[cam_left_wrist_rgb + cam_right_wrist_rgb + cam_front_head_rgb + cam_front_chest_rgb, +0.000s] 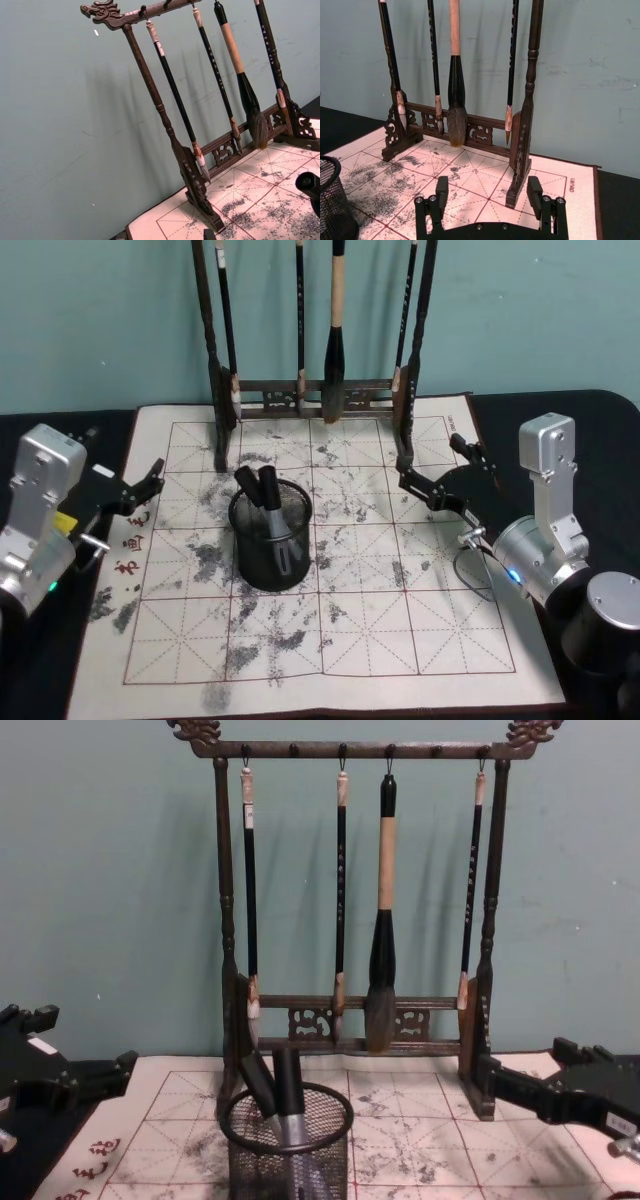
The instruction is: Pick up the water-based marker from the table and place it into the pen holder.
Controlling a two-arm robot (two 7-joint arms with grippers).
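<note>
The pen holder (272,540), a small black wire-mesh cup, stands on the mat left of centre; it also shows low in the chest view (288,1152) and at the edge of the right wrist view (332,200). A dark water-based marker (270,502) with a grey section leans inside it beside a second, similar one (262,1092). My left gripper (148,487) hovers open at the mat's left edge, well clear of the holder. My right gripper (440,466) is open and empty near the rack's right foot, with its fingers (441,189) wide apart.
A tall dark wooden brush rack (315,398) with several hanging brushes (380,950) stands at the back of the ink-stained grid mat (400,640). Black table surface (600,410) surrounds the mat. A teal wall rises behind.
</note>
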